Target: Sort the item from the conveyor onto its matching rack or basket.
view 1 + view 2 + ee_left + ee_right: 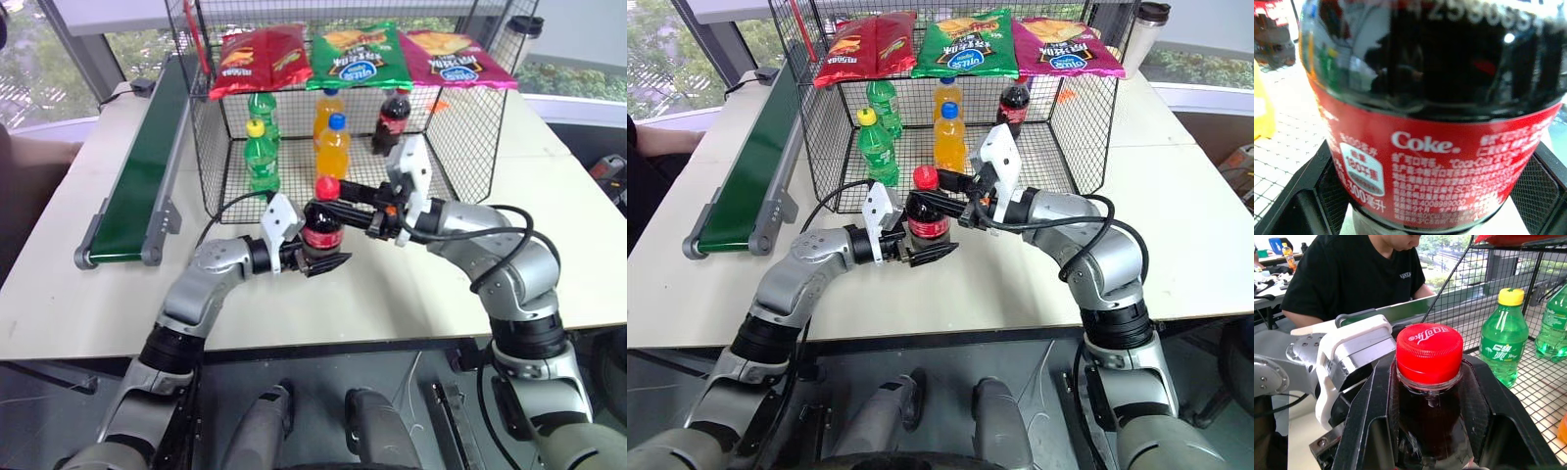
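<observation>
The item, a small cola bottle (pixel 322 230) with a red cap (pixel 1429 352) and red label (pixel 1449 147), is held upright above the table in front of the basket. My right gripper (pixel 326 204) comes in from the right and is shut on its neck just under the cap. From the left, my left gripper (pixel 328 262) stands open, its fingers (pixel 1327 191) flanking the bottle's lower body. The dark green conveyor (pixel 147 166) runs along the table's left side. The black wire-mesh basket (pixel 470 137) stands behind the bottle.
Inside the basket stand green soda bottles (pixel 261 157), orange soda bottles (pixel 333 147) and another cola bottle (pixel 394 117). Three snack bags (pixel 358 54) lie on its top shelf. A person in a black shirt (pixel 1352 274) sits beyond the conveyor.
</observation>
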Robot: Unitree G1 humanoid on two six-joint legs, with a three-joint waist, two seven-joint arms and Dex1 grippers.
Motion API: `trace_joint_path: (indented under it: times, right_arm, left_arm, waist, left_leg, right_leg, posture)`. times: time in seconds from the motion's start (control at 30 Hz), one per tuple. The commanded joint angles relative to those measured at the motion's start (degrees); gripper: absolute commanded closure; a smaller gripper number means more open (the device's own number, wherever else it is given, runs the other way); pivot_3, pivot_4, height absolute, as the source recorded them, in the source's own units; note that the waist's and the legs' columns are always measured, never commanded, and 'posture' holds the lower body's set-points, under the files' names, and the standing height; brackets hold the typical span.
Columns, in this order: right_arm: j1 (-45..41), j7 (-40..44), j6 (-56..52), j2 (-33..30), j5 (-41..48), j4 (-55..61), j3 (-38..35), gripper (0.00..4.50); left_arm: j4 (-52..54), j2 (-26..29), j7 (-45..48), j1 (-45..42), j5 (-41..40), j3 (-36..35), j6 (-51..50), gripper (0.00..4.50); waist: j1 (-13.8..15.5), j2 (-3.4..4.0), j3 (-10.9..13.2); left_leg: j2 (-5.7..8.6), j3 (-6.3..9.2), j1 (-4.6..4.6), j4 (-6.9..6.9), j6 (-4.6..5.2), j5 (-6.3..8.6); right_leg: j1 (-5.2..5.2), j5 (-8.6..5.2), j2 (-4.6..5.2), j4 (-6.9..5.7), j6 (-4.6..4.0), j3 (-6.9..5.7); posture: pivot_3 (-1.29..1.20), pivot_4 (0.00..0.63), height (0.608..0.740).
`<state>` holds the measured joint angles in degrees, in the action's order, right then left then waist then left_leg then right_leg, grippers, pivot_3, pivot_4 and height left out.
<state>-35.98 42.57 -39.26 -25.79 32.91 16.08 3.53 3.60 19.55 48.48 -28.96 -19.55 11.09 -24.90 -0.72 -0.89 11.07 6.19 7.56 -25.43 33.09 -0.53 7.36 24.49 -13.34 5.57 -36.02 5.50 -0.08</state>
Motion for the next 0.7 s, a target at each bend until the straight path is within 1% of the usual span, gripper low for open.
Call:
trace_joint_path:
  times: [0.03, 0.17, 0.23, 0.37, 0.57, 0.7]
  right_arm:
    - [-1.50, -2.26, 1.18, -0.10, -0.75, -0.22, -2.81, 3.35]
    - [-2.78, -4.23, 2.88, -1.09, -3.04, -3.50, -4.51, 3.35]
    - [-4.48, -7.45, 4.70, -1.78, -6.42, -7.87, -5.41, 3.35]
    - [-7.14, -10.81, 7.46, -1.90, -9.34, -13.57, -7.57, 3.35]
    - [-10.89, -13.28, 11.58, -1.99, -12.32, -21.14, -10.01, 3.35]
    - [-13.25, -17.04, 15.09, -0.71, -14.59, -27.36, -11.30, 3.35]
  left_arm:
    - [5.50, 1.33, 1.57, 1.15, -1.54, -0.27, -0.52, 0.10]
    - [6.63, 4.01, -0.44, 3.97, 0.16, -1.88, -0.48, 0.10]
    - [7.59, 5.57, -0.12, 6.07, -0.21, -2.80, -0.38, 0.10]
    - [8.56, 6.70, -1.58, 8.57, -0.33, -4.29, -0.43, 0.10]
    - [8.45, 4.40, -7.80, 9.33, 1.21, -6.47, 1.22, 0.10]
    - [7.63, 0.55, -13.01, 8.88, 3.75, -5.83, 3.87, 0.10]
  waist:
    - [-0.01, 0.00, 0.00]
    - [-0.04, 0.01, 0.00]
    - [0.10, 0.01, 0.00]
    - [0.24, 0.03, 0.01]
    - [-0.01, 0.04, 0.02]
    - [0.06, 0.04, 0.02]
  left_leg:
    - [0.00, 0.00, 0.00, 0.00, 0.00, 0.00]
    - [-0.01, 0.00, 0.02, -0.01, -0.01, 0.01]
    - [-0.01, 0.00, 0.02, 0.00, -0.02, 0.01]
    - [0.05, -0.02, 0.00, 0.01, -0.09, 0.05]
    - [0.01, -0.03, 0.01, -0.04, 0.00, -0.01]
    - [0.02, -0.03, 0.01, -0.02, 0.02, -0.02]
  right_leg:
    - [0.00, 0.00, 0.00, 0.00, 0.00, 0.00]
    - [0.00, 0.00, 0.00, -0.01, -0.01, 0.00]
    - [0.00, 0.00, 0.01, -0.02, -0.01, 0.00]
    - [-0.01, 0.00, 0.00, 0.00, -0.02, 0.01]
    - [0.02, 0.00, 0.00, -0.01, -0.01, 0.01]
    - [0.01, 0.00, -0.02, -0.02, 0.00, 0.01]
  posture:
    - [0.00, 0.150, 0.738]
    - [0.00, 0.150, 0.738]
    - [0.00, 0.150, 0.738]
    - [0.00, 0.150, 0.738]
    - [0.00, 0.150, 0.738]
    - [0.00, 0.150, 0.738]
